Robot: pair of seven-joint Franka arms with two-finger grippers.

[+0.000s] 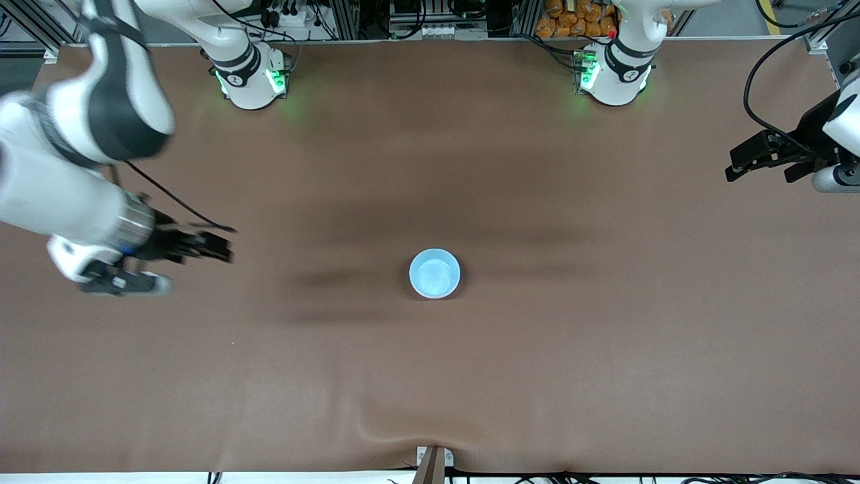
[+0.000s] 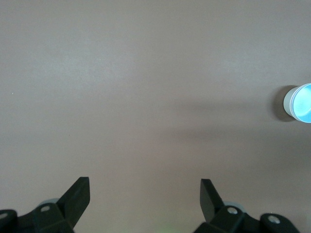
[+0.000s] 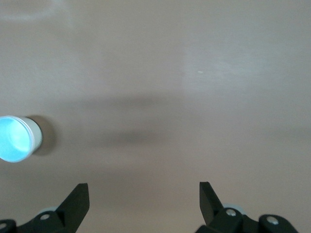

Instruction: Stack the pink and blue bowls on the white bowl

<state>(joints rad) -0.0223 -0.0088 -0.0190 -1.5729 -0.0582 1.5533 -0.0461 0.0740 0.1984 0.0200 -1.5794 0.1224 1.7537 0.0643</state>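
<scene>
Nearest the front camera lies bare brown bench [image 1: 430,390]; note that only one stack of bowls stands on it, near the middle. Start from the right end effector [image 1: 218,247]: it hangs over the right arm's end of the bench, jaws spread wide and empty, as its wrist view confirms with both fingertips [image 3: 77,199] well apart and nothing between them. Check the left end effector [image 1: 742,161] next: it hangs over the left arm's end of the bench, also wide open and empty, its fingertips [image 2: 80,191] parted over bare bench. From either end effector, the stack lies inward, toward the bench centre, roughly between the two. The right end effector appears somewhat nearer to it than the left. Observe that the blue bowl [image 1: 435,273] sits upright, mouth facing up, and is the topmost item; in both wrist views a pale outer wall shows around it [image 3: 33,131], consistent with the blue bowl nested in another bowl. You cannot confirm from these views whether the pink bowl and white bowl are both beneath it. Being round, the bowl has no long axis and no preferred approach direction. Judged from the layout, the stacking looks complete or nearly so, with both arms clear of it.
</scene>
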